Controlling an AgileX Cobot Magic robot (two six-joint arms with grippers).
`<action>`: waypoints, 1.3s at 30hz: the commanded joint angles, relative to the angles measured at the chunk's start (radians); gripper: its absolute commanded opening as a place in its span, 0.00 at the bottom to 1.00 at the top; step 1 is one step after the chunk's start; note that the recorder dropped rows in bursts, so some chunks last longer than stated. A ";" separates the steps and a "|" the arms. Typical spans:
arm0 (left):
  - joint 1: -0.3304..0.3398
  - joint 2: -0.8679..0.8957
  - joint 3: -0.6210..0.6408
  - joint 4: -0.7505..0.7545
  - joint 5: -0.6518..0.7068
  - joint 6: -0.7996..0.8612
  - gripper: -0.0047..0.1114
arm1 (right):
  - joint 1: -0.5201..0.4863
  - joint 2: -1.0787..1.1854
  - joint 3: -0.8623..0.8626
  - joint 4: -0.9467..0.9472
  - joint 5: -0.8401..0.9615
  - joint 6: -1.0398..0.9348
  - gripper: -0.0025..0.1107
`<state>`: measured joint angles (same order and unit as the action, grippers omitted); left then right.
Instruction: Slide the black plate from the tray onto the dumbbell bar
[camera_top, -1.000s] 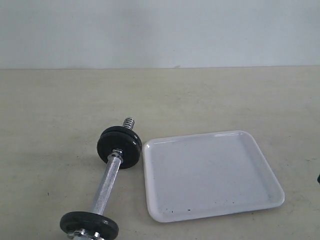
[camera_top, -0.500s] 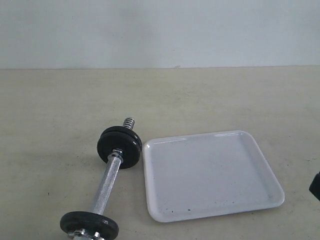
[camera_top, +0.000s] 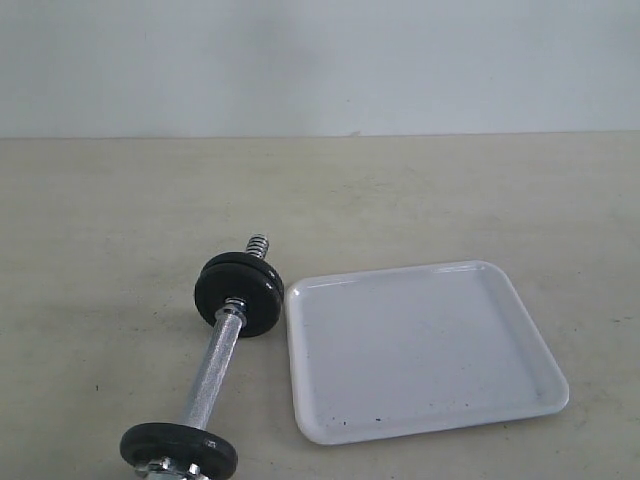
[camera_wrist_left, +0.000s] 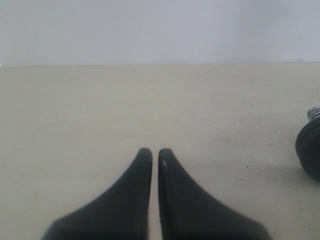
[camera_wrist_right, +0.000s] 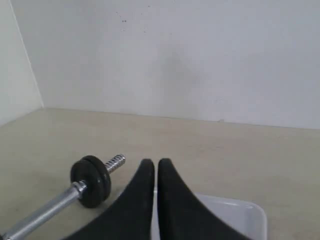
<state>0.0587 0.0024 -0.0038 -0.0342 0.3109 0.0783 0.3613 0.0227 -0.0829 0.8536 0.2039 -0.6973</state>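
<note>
I count one dumbbell bar (camera_top: 212, 365), one tray (camera_top: 420, 350) and three black discs, plus my two grippers. The far pair of discs (camera_top: 240, 292) sits pressed face to face below the bar's threaded tip (camera_top: 258, 244), just beside the tray's left rim. The single near disc (camera_top: 178, 448) stands at the bar's other end against a chrome collar (camera_top: 160, 468). I cannot tell which of the three is the black plate, but all three are on the bar.

The bar is bright steel with a finely textured middle and a coiled screw thread at the tip. The discs are round, flat and matte black. The tray is a glossy white, shallow rectangle with rounded corners and a low rim. It lies flat on the dull beige table (camera_top: 120, 220).

The left gripper (camera_wrist_left: 155, 152) has its tapered black fingers drawn together to a hairline gap, with nothing between them. The right gripper (camera_wrist_right: 156, 164) is closed the same way and also holds nothing. It is clear of the tray.
</note>
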 joint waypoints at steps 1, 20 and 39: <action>0.005 -0.002 0.004 0.001 -0.001 -0.014 0.08 | -0.002 -0.002 -0.001 -0.432 -0.012 0.346 0.03; 0.005 -0.002 0.004 0.001 -0.003 -0.004 0.08 | -0.002 -0.001 0.083 -0.753 0.032 0.738 0.03; 0.005 -0.002 0.004 0.001 -0.003 -0.004 0.08 | -0.005 -0.012 0.083 -0.754 0.139 0.733 0.03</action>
<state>0.0603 0.0024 -0.0038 -0.0342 0.3109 0.0783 0.3613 0.0227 0.0013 0.1041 0.3389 0.0466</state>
